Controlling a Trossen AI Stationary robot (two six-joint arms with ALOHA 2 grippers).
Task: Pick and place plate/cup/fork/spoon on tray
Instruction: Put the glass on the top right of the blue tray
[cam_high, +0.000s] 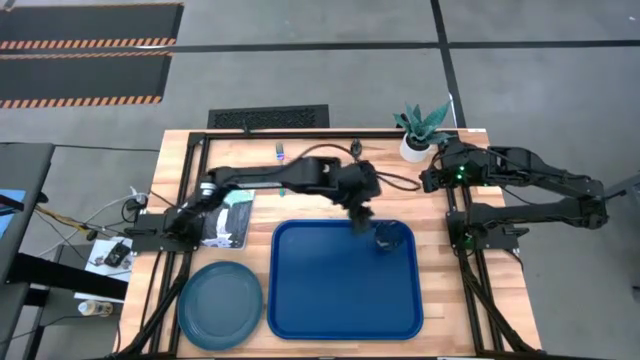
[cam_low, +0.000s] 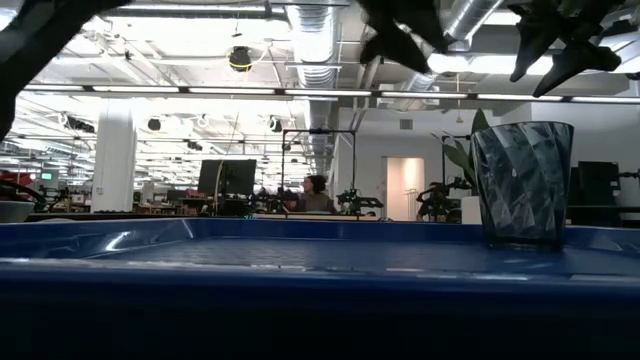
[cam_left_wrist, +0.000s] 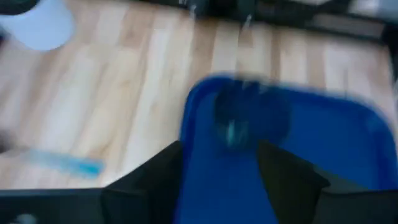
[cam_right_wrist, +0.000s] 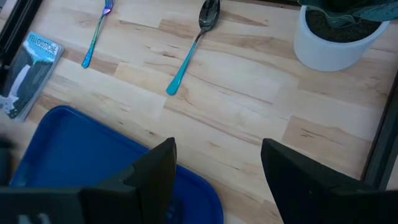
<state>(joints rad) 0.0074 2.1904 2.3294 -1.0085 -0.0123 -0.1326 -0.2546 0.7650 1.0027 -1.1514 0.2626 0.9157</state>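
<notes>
The dark cup (cam_high: 392, 237) stands upright on its base in the far right corner of the blue tray (cam_high: 330, 300); it also shows in the low view (cam_low: 522, 185) and, blurred, in the left wrist view (cam_left_wrist: 249, 118). My left gripper (cam_high: 362, 218) is open and empty (cam_left_wrist: 217, 180), just to the far left of the cup and above the tray. The teal plate (cam_high: 220, 303) lies flat on the table to the left of the tray. The fork (cam_right_wrist: 96, 34) and the spoon (cam_right_wrist: 196, 43) lie on the wood beyond the tray's far edge. My right gripper (cam_right_wrist: 217, 168) is open and empty at the far right.
A white pot with a green plant (cam_high: 418, 135) stands at the far right, close to my right gripper (cam_high: 428, 180). A packet (cam_high: 228, 215) lies to the left of the tray, under my left arm. Black frame rails run along both sides of the table.
</notes>
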